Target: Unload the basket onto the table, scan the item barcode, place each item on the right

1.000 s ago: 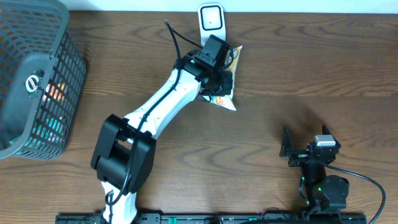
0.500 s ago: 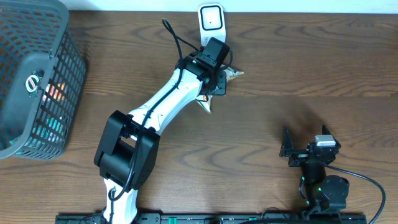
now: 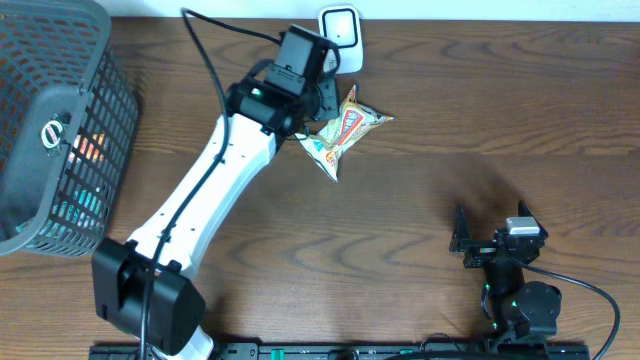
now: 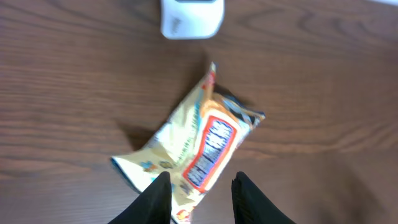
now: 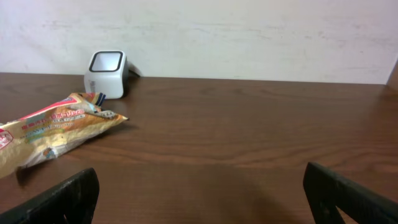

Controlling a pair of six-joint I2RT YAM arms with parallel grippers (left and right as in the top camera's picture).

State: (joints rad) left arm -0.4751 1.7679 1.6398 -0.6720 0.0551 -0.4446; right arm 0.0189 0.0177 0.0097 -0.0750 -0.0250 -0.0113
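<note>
left end effector [image 4: 200, 186] hovers with fingers parted, gripping nothing. snack packet [image 4: 202, 140] lies flat on the surface [image 4: 323, 81] just under it, printed side up, near the scanner [image 4: 191, 17] but not touching it. right end effector [image 5: 199, 196] is spread wide and empty, well apart from the packet. no barcode visible. judgement: nothing shows a completed scan; packet likely needs grasping and its barcode side turned to the scanner window.

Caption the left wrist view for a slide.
Snack packet on the table before the white scanner, left gripper open above it.
</note>
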